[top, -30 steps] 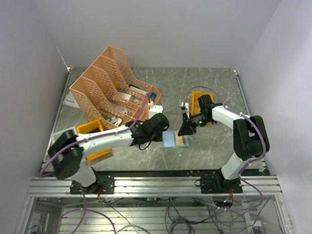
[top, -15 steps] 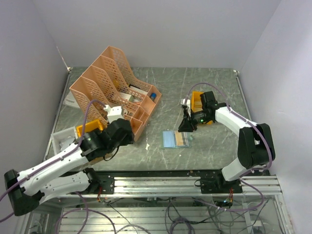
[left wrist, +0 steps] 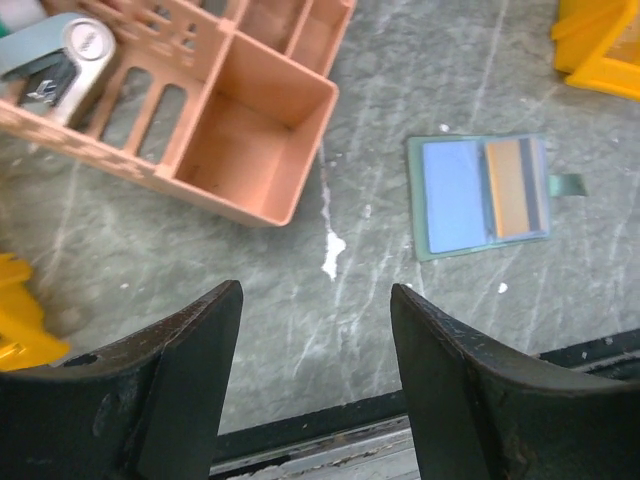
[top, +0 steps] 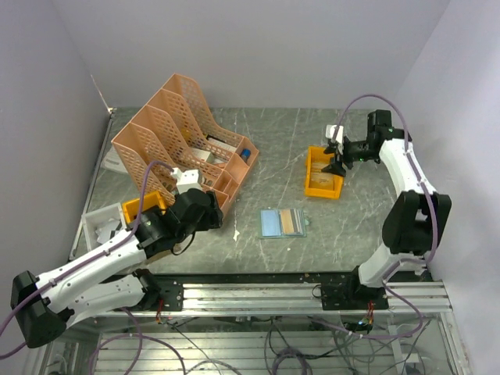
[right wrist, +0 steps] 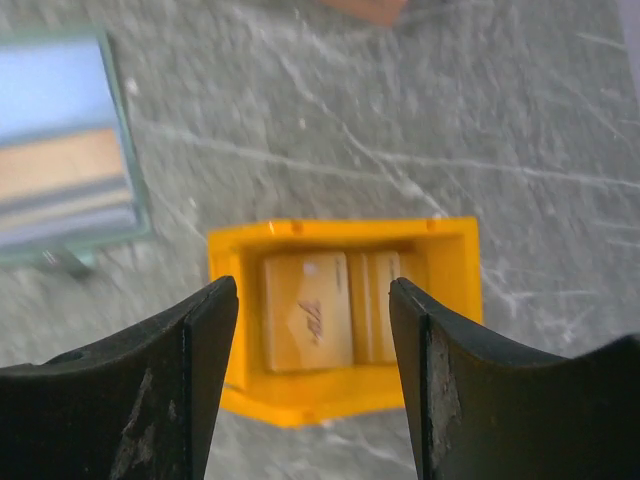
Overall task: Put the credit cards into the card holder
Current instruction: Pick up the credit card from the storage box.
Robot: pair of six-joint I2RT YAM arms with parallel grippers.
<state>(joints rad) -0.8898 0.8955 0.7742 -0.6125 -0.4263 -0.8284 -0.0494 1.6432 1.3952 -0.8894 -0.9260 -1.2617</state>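
Left gripper (left wrist: 315, 292): jaws spread apart with nothing between them; it hangs over bare table (top: 351, 226), about level with the card holder (top: 283, 223) and to its left.
Card holder: lies open and flat on the table; a tan card (left wrist: 515, 187) sits in its right half and a blue panel (left wrist: 452, 195) in its left.
Yellow bin (top: 323, 193): beyond the card holder and slightly to its right, not touching it.
Credit cards (right wrist: 308, 310): two tan ones lie side by side inside the yellow bin.
Right gripper (right wrist: 312, 285): released and empty; it hovers over the yellow bin, farther away than the card holder.
File rack (top: 168, 133): far to the left of the card holder.
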